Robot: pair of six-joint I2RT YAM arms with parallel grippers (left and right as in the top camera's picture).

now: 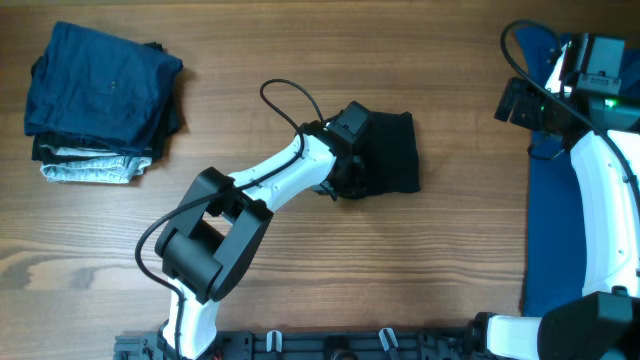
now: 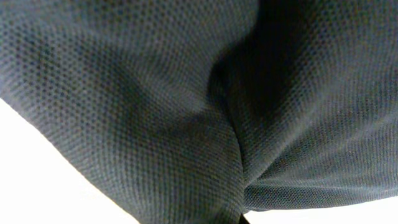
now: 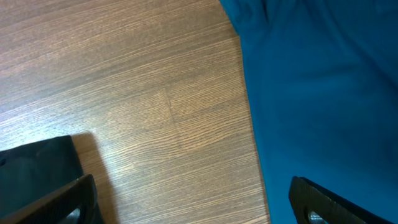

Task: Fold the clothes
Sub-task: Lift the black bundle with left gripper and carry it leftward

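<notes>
From up here I can see my left claw (image 1: 350, 170) down on the left edge of the black shirt (image 1: 390, 150), which lies near the middle of the wooden table (image 1: 300, 270). The shirt looks like a small dark bundle, and its right side is flat on the wood. My left claw is pinched tight on the black shirt. In the left wrist view the cloth (image 2: 124, 93) fills almost the whole picture. I can see its tiny mesh holes, and a deep fold runs down to a bunched spot at the bottom. I cannot see the claw's fingers there, because the cloth is too close. A thin black cable (image 1: 290, 95) makes a loop above the left arm. My right claw (image 1: 515, 100) is far over on the right side of the table, well apart from the black shirt. It is spread wide and holds nothing. In the right wrist view its two dark fingers (image 3: 323, 199) show at the bottom corners, one on each side, with bare wood (image 3: 124, 81) and some of the blue shirt between them. The bright blue shirt (image 1: 555, 250) lies along the right edge of the table, under the right arm. In the right wrist view it (image 3: 323, 93) covers the right half of the picture. A stack of folded clothes (image 1: 100, 100) sits in the far left corner, with a dark blue one on top.
</notes>
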